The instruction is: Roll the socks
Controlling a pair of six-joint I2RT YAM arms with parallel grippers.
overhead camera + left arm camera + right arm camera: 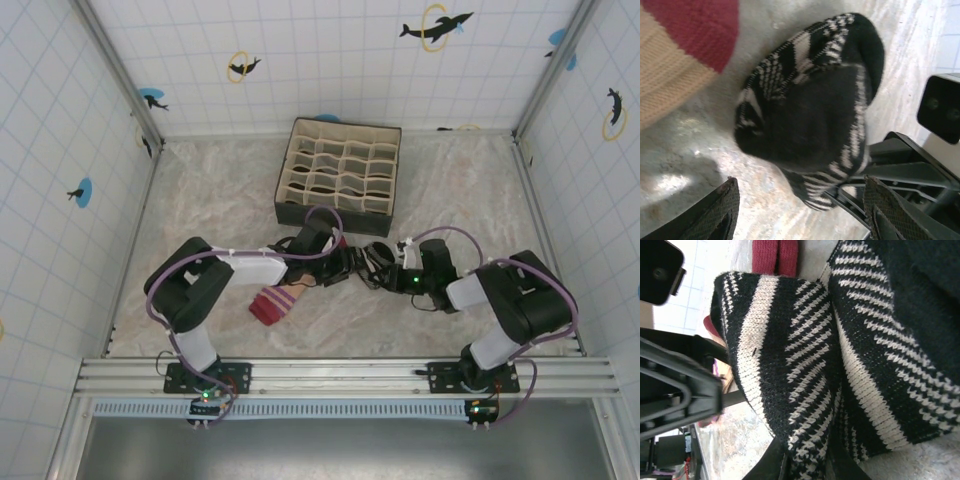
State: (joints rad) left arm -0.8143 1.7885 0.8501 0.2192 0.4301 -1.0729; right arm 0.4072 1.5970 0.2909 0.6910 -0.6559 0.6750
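The black-and-white striped sock lies bunched into a rounded lump on the marbled table between both arms. My left gripper is open, its textured fingers wide apart just short of the lump and not touching it. My right gripper is shut on a fold of the striped sock at its lower end, and its dark fingers reach in from the right. The peach sock, with a dark red end, lies flat to the left, beside the striped one.
A dark fabric organizer box with several beige compartments stands behind the grippers at the table's middle back. Tiled walls close in the table on three sides. The two grippers are close together, nearly touching.
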